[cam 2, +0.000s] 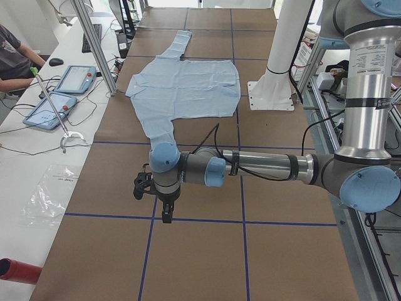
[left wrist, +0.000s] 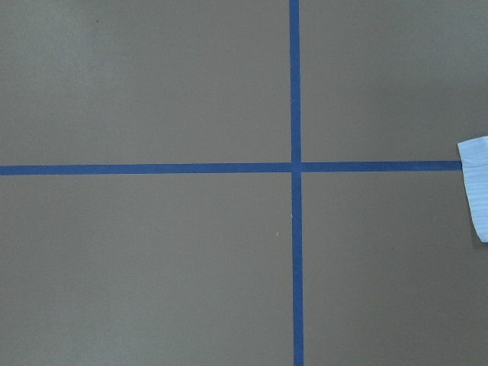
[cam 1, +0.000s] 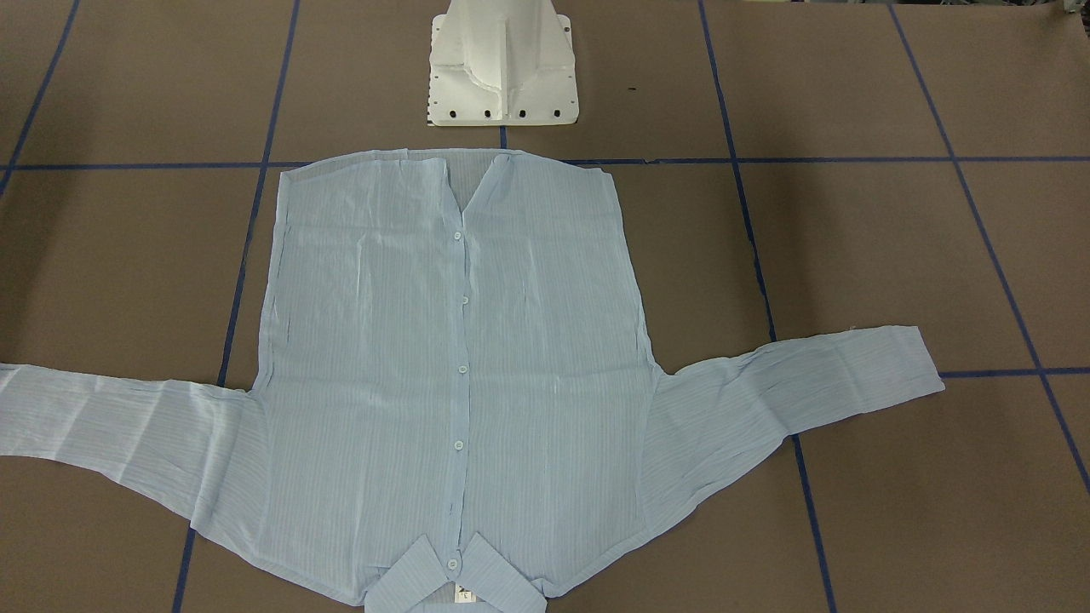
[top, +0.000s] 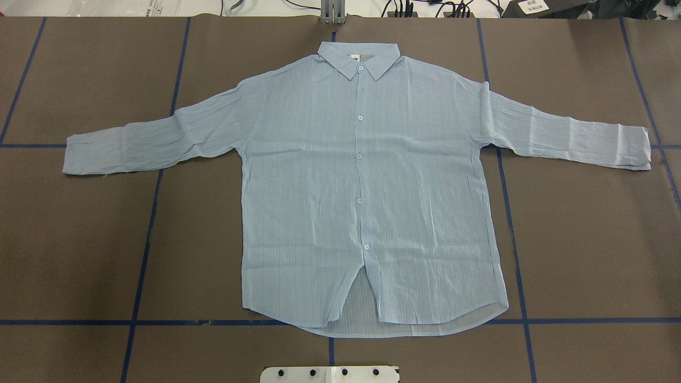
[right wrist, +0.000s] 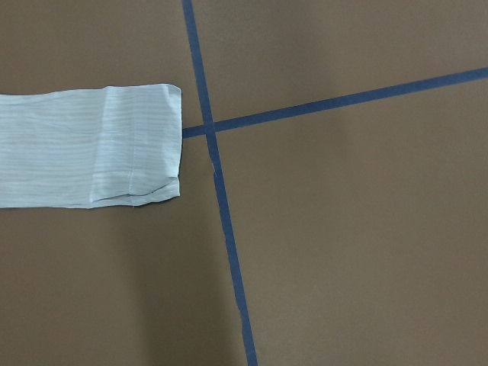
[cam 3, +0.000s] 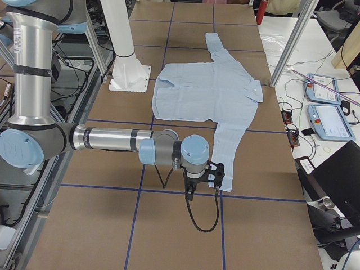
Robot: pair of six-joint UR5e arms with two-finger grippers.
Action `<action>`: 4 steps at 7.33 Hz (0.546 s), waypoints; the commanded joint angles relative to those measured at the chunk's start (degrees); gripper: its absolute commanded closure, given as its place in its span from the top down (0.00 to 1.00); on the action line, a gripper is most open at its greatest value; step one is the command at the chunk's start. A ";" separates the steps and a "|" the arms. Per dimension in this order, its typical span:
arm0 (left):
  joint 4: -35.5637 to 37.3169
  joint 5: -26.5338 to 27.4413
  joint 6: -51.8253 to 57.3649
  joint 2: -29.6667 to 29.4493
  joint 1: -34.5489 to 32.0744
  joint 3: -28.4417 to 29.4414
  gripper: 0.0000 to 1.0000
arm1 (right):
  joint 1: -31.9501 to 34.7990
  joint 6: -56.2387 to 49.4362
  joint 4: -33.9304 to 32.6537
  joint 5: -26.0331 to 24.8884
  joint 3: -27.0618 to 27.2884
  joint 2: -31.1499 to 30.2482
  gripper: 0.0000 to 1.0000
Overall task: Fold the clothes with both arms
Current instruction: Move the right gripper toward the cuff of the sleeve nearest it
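The pale-blue striped shirt [top: 367, 186] lies flat and face up on the brown table, buttoned, both sleeves spread out sideways, collar at the far side from the robot base. It also spreads across the front-facing view, shirt [cam 1: 451, 366]. My left gripper [cam 2: 150, 191] hangs over bare table beyond the end of one sleeve; I cannot tell whether it is open or shut. My right gripper [cam 3: 209, 175] hovers by the other sleeve's cuff [right wrist: 137, 145], and its state cannot be told either. A corner of the left-side cuff [left wrist: 476, 187] shows at the left wrist view's edge.
Blue tape lines [top: 143, 239] divide the brown table into squares. The white pedestal base [cam 1: 502, 68] stands near the shirt's hem. A bench with tablets [cam 2: 62, 94] and a seated person runs along the table's far side; poles [cam 3: 292, 45] stand at its edge.
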 commanded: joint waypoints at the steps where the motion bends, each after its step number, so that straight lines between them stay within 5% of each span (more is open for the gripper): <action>1: 0.00 0.00 0.14 0.00 0.00 0.02 0.99 | 0.31 0.00 0.00 -0.09 0.45 -0.04 1.00; 4: -0.17 0.00 0.24 -0.17 0.00 -0.07 0.99 | 0.31 0.61 0.18 -0.09 0.89 0.39 1.00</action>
